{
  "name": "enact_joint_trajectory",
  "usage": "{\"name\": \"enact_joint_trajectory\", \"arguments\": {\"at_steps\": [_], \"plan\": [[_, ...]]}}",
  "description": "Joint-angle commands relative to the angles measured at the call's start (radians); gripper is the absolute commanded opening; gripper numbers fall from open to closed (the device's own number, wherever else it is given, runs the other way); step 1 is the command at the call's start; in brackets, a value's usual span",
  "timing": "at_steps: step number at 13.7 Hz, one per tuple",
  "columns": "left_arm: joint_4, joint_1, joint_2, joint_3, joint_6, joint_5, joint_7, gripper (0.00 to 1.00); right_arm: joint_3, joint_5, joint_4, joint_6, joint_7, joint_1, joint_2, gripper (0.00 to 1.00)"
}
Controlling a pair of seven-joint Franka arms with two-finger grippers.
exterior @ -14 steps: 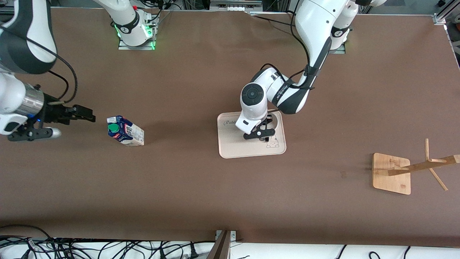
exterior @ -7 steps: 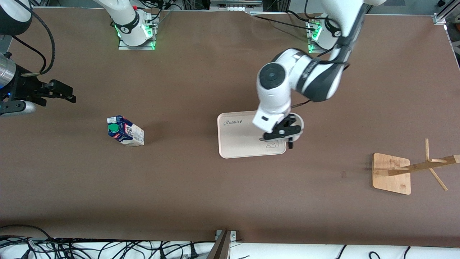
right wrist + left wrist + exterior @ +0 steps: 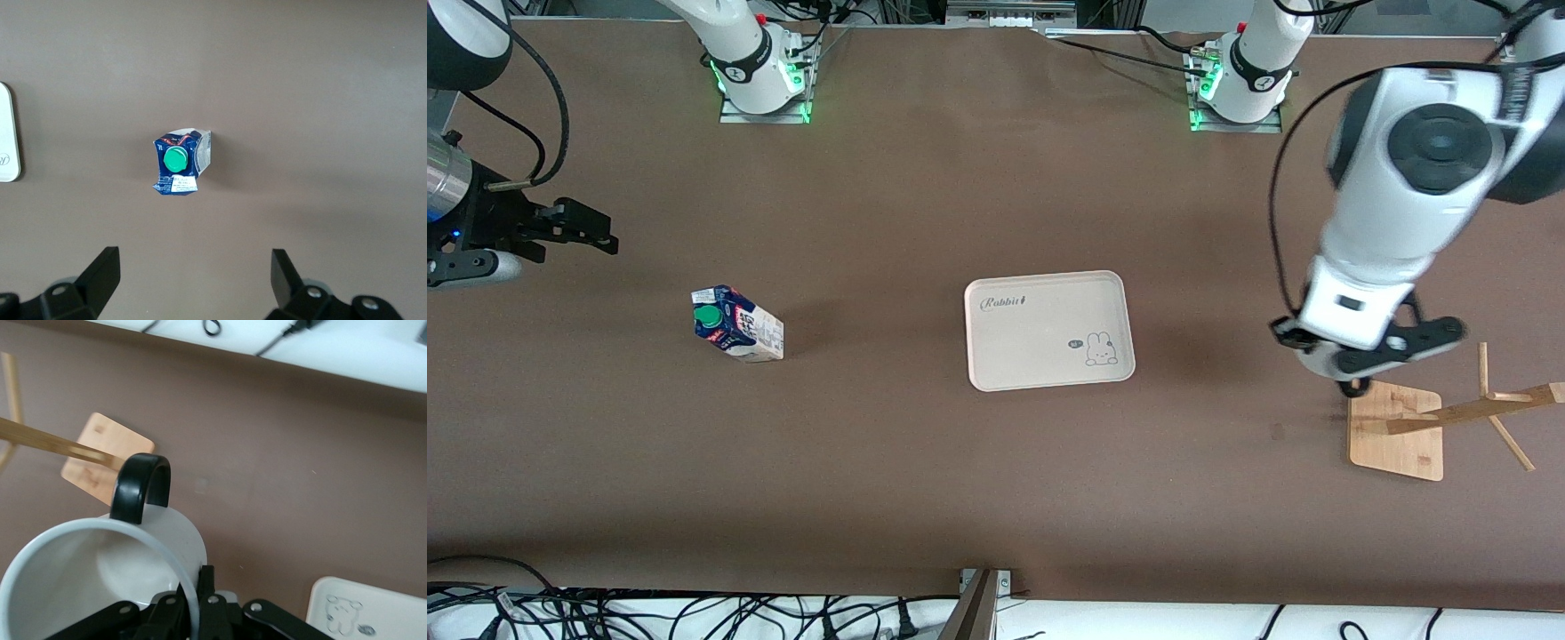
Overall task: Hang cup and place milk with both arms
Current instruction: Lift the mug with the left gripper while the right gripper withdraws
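- Left gripper [image 3: 1360, 364] is up in the air over the table edge of the wooden rack's square base, at the left arm's end of the table. Its black fingers [image 3: 208, 600] are clamped on the rim of the small white mug with the black loop handle [image 3: 100, 567].
- In the left wrist view the mug's handle [image 3: 141, 487] sticks out away from the fingers, toward the pale wooden rack with angled pegs [image 3: 1449, 418]. Rim grip looks deliberate: it leaves the loop free to slide over a peg.
- The front view hides most of the mug under the left wrist, so peg alignment can't be judged there. My read: hang step is in approach, handle not yet on any peg.
- Small dark blue and white gable-top carton with a round green cap [image 3: 734, 324] stands on the brown table top [image 3: 871, 444], toward the right arm's end, well apart from the tray. Untouched.
- Right gripper [image 3: 574, 233] hangs over the table near that end, not over the carton in the front view. Its fingers [image 3: 100, 277] are spread wide with nothing between them; the wrist camera looks straight down on the carton cap. Looks pre-staged for a top-down grab.
- Cream rectangular tray with a rabbit drawing [image 3: 1049, 331] sits mid-table, nothing on it; likely the milk's drop spot.
- Risk, as I judge it: a thin rim pinch could let the mug twist when the handle meets the peg.
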Motion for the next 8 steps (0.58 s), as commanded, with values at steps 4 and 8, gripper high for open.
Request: {"name": "enact_joint_trajectory", "arguments": {"at_steps": [4, 8], "plan": [[0.033, 0.180, -0.012, -0.017, -0.023, -0.145, 0.080, 0.00, 0.143, -0.047, -0.048, 0.014, -0.015, -0.138, -0.037, 1.00], [0.033, 0.247, -0.009, -0.013, -0.020, -0.196, 0.291, 0.00, 0.242, -0.074, -0.043, 0.014, -0.015, -0.224, -0.039, 1.00]]}}
